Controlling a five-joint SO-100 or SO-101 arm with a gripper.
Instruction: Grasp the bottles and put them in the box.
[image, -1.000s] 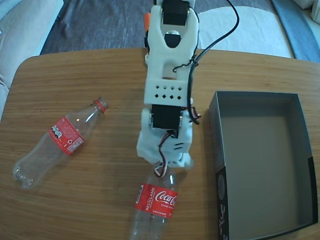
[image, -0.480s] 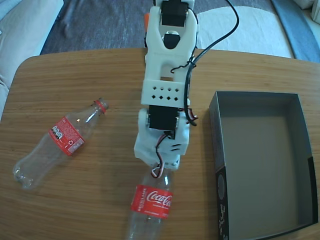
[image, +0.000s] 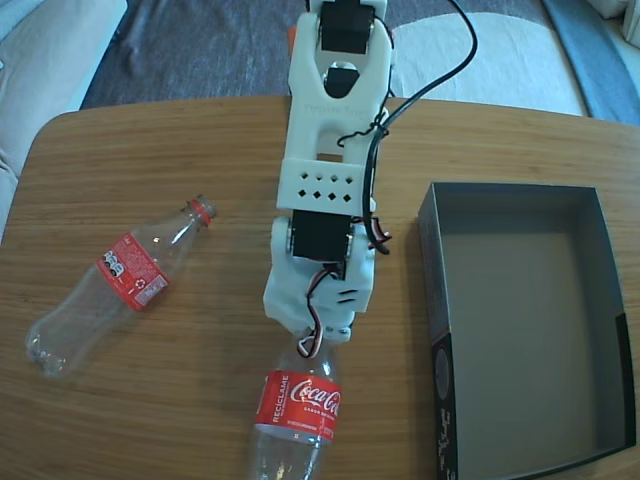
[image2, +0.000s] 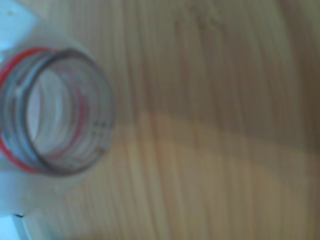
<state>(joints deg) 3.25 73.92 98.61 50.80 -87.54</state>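
Bottles were the work here, and neither lay in the box (image: 520, 330) yet. In the fixed view, one bottle (image: 295, 410) lay at 6 o'clock, near the bench's (image: 180, 140) front edge, its neck tucked under the arm's (image: 325, 200) white head and its base running out of frame. The other bottle (image: 120, 285) rested well apart at 9 o'clock, mouth pointing toward 1 o'clock. The box sat open at 3 o'clock, dark grey inside and holding nothing. The gripper was hidden beneath the arm's own body, so I could not tell its opening there.

In the wrist view, the capless mouth (image2: 52, 112) with its red ring filled the left side, very close and blurred, over bare bench wood (image2: 215, 125). A pale shape at the left edge may have been a finger, but whether the gripper had closed on the neck could not be told.

Risk, as I judge it: a hold on the neck alone would let the long body swing or slip, and its tail could catch the box's near wall. A nudge toward 6 o'clock could roll it off the bench. Open wood lay between arm and box, giving room to carry across.
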